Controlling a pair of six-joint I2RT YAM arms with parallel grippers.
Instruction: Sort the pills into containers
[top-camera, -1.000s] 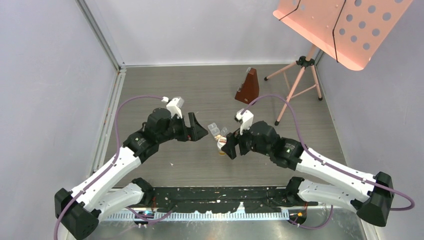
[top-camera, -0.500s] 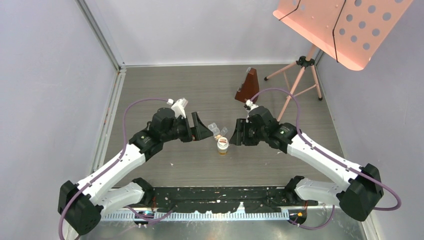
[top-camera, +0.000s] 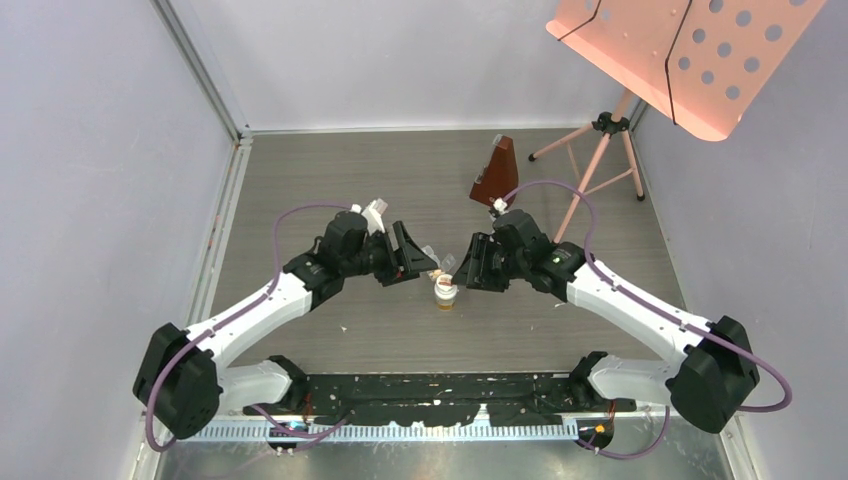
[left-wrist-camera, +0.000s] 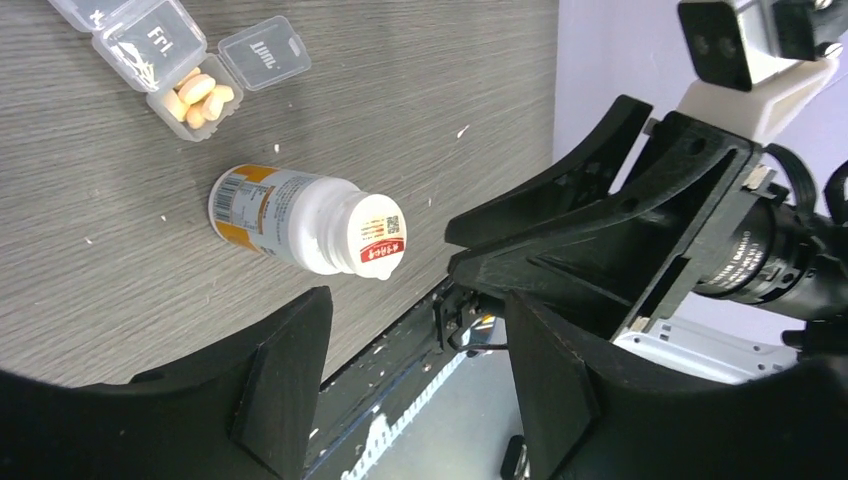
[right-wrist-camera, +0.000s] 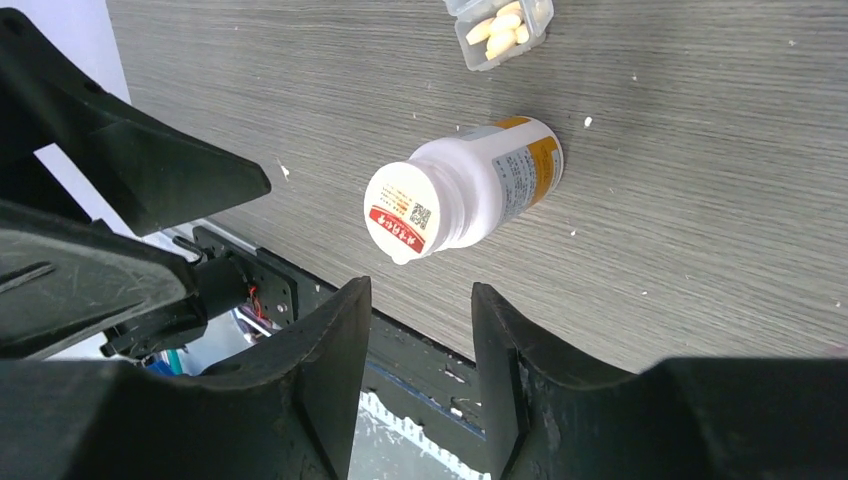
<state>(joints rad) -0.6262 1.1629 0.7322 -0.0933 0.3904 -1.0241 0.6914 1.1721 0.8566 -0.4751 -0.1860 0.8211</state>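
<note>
**Top external: left hand (top-camera: 412, 262) and right hand (top-camera: 466, 270) spread, empty**

Both flank the upright, capped pill bottle (top-camera: 444, 292) on the counter (top-camera: 330, 170). Pills (left-wrist-camera: 197, 95) lie in one open compartment of the container (left-wrist-camera: 150, 45), near the bottle but apart from it.

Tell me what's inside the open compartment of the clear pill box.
Several yellowish pills lie in the open compartment. The neighbouring compartment is under its shut lid; its contents cannot be made out.

The left gripper (top-camera: 418, 265) and right gripper (top-camera: 463, 272) crowd close over the pill bottle (top-camera: 444, 291), with the containers (left-wrist-camera: 150, 40) just behind it. Bare table (top-camera: 400, 330) lies nearer the bases, and the metronome (top-camera: 495, 172) stands well back.
</note>
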